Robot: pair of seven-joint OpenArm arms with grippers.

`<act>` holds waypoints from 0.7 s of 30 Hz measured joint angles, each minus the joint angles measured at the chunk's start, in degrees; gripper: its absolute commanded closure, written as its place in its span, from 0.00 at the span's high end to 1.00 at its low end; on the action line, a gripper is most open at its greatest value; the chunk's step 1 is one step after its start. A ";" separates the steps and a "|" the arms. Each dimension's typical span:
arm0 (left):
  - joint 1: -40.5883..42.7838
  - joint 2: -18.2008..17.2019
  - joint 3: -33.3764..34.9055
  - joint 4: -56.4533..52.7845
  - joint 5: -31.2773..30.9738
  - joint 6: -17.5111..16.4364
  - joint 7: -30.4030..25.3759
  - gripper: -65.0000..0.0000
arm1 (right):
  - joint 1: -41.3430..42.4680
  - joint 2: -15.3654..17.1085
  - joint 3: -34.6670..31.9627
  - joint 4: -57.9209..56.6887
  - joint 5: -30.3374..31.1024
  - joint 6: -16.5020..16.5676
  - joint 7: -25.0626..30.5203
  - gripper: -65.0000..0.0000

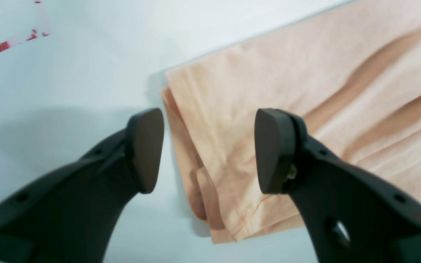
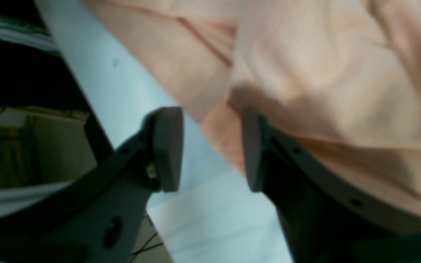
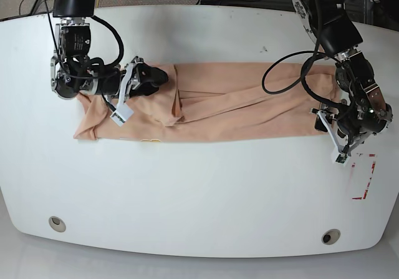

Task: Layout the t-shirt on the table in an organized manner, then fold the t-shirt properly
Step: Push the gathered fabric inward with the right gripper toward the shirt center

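T-shirt [image 3: 212,107] lies folded into one long band across the far half of the table [image 3: 199,191], its long axis running left to right in the base view. You have one arm at each end of this band. Your left gripper [image 1: 208,149] hangs above the end near the red tape [image 3: 365,179], jaws well apart and holding nothing; the cloth's corner sits just under and between the pads. Your right gripper [image 2: 212,148] is over the opposite end, jaws parted with no cloth between them, the fabric lying on its inner side. I judge the next fold goes along the long axis, so both arms are equally near.
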 measured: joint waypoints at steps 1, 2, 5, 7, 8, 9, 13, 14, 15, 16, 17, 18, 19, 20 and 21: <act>0.00 -0.02 -0.02 0.00 0.02 0.00 0.02 0.57 | -0.42 0.24 0.02 0.00 0.39 0.04 -0.02 0.54; 0.00 -0.11 -0.13 0.00 0.04 0.00 0.02 0.57 | -0.79 0.44 0.02 0.00 0.90 0.04 -0.37 0.54; 0.00 -0.11 -0.13 0.00 0.02 0.00 0.02 0.57 | -1.03 1.27 0.15 -0.11 2.80 0.07 -0.81 0.52; 0.00 0.00 -0.04 0.00 0.00 0.00 0.00 0.57 | -0.85 1.70 1.11 -0.13 3.67 0.07 0.28 0.50; -0.02 0.00 -0.04 -0.28 -0.02 0.00 0.00 0.57 | -0.61 1.68 2.60 -0.13 3.72 0.04 1.60 0.50; -0.02 -0.02 -0.04 -0.55 0.00 0.00 -0.02 0.57 | -0.42 1.64 3.89 -0.13 3.50 0.02 2.47 0.50; 0.02 -0.11 -0.07 -1.70 0.02 0.00 0.02 0.57 | 0.39 0.24 8.24 -0.13 -0.83 0.02 4.76 0.50; 0.02 -0.04 -0.07 -2.01 0.02 0.00 0.02 0.57 | 0.68 -0.28 8.74 -0.15 -2.80 0.02 4.85 0.50; 0.00 0.00 -0.04 -2.14 0.00 0.00 0.00 0.57 | 0.96 -0.94 8.90 -0.15 -4.35 0.02 4.90 0.50; 0.02 0.02 -0.04 -2.21 -0.04 0.00 0.00 0.57 | 1.27 -1.75 8.92 -0.15 -5.99 0.00 4.90 0.50; 0.04 0.04 -0.04 -2.27 -0.20 0.00 0.00 0.57 | 1.42 -2.51 8.83 -0.20 -7.17 -0.04 5.35 0.50; 0.13 0.00 -0.04 -2.29 -0.20 0.00 -0.04 0.57 | 1.55 -3.39 8.59 -0.20 -8.61 0.02 6.19 0.50; 0.24 -0.02 -0.04 -2.32 -0.20 0.00 -0.11 0.57 | 1.66 -4.61 8.33 -0.20 -9.99 0.02 7.04 0.50; 0.35 -0.02 -0.07 -2.32 -0.20 0.00 -0.13 0.57 | 1.70 -5.46 8.17 -0.20 -11.39 0.04 7.65 0.50; 0.52 -0.04 -0.07 -2.32 -0.17 0.00 -0.20 0.57 | 1.73 -6.54 8.15 -0.20 -12.87 0.11 8.20 0.50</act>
